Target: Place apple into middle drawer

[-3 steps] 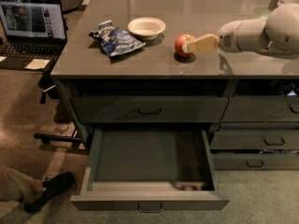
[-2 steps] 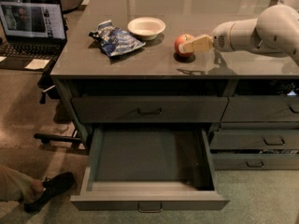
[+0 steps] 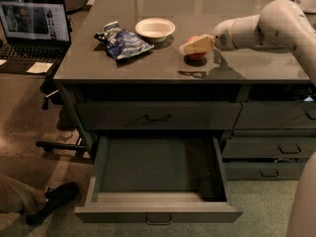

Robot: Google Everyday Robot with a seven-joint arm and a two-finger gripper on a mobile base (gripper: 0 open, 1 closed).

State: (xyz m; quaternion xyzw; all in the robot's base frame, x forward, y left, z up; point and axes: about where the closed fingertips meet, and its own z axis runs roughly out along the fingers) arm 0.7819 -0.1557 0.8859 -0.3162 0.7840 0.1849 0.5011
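Grey middle drawer [image 3: 158,169] sits open up front with nothing in it. Up on the counter [image 3: 148,65], the hand [image 3: 191,47] has slid over the apple [image 3: 197,56], so pick-up is close, but it is still open, not gripping. Farther back, the white bowl [image 3: 155,27] looks empty.

Glossy countertop [image 3: 148,65] mirrors the smooth cream plastic claw [image 3: 197,45] at the apple [image 3: 197,57]; crinkly bag [image 3: 122,42], matt middle drawer [image 3: 158,213].

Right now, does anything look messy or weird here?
A crumpled blue snack bag lies on the counter beside the white bowl, looking like litter. The middle drawer below hangs pulled out, with nothing showing inside. The tool sits over the apple, on the bowl's other side.
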